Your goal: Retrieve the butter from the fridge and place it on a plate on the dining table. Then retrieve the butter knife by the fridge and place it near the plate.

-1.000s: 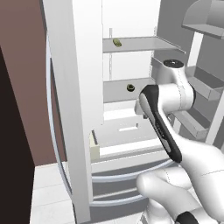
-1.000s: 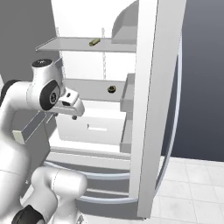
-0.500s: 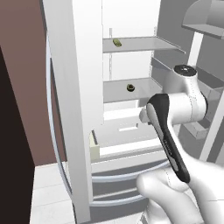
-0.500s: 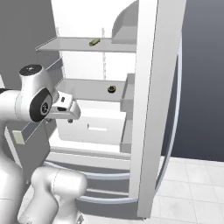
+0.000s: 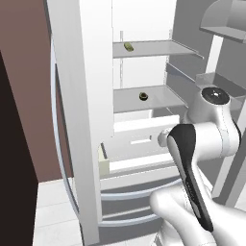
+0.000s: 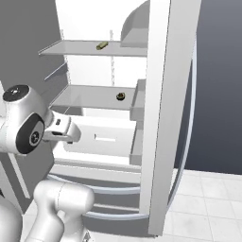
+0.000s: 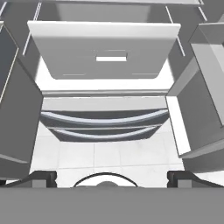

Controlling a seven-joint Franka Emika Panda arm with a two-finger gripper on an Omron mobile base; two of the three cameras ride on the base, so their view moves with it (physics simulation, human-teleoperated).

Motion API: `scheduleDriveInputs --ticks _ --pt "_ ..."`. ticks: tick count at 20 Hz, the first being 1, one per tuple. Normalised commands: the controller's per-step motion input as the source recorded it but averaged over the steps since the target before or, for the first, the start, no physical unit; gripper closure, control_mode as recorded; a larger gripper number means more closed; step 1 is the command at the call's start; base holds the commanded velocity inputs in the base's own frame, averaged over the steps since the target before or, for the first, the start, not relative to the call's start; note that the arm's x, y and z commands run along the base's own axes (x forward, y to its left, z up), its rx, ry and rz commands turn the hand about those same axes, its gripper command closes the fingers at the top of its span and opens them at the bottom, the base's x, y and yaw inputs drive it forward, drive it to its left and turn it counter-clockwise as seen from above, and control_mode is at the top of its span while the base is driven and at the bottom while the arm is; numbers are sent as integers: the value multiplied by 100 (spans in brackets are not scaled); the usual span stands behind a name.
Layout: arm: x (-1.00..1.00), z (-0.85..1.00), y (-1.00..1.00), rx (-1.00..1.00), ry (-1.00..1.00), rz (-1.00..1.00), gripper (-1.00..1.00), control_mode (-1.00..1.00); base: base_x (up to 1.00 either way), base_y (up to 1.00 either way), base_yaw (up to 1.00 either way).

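Note:
The fridge [image 5: 144,139] stands with both upper doors swung open and its grey shelves bare to view. The small pale yellow block low on the left door is the end of the door's bin. My gripper [image 6: 72,136] hovers in front of the white crisper drawer [image 7: 105,52], a little below the lower shelf. It is open [image 7: 112,178], its fingertips [image 7: 43,177] wide apart with nothing between them. The plate, dining table and butter knife are out of view.
An olive-yellow item [image 5: 129,46] lies on the upper shelf and a small dark round one [image 5: 142,96] on the lower shelf. The open doors [image 6: 163,118] flank the arm on both sides. Below are two grey drawers [image 7: 103,120] and a white tiled floor [image 7: 87,153].
The hand has sunk lower and drawn back a little from the shelves, and the arm's upper joint has swung back toward the base. The jaws stay wide open.

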Motion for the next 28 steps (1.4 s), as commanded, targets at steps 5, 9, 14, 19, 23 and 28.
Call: scheduleDriveInputs --ticks 5,9,14,19,23,28 --pt "-7 0 0 1 2 0 -100 -100 0 0 0" --pt "0 -5 0 0 6 0 -100 -100 0 0 0" --pt "0 0 0 0 1 0 -100 -100 0 0 0" --pt "0 0 0 0 0 0 -100 -100 0 0 0" --pt "0 0 0 0 0 0 -100 -100 0 0 0" --pt "0 0 0 0 0 0 -100 -100 0 0 0"
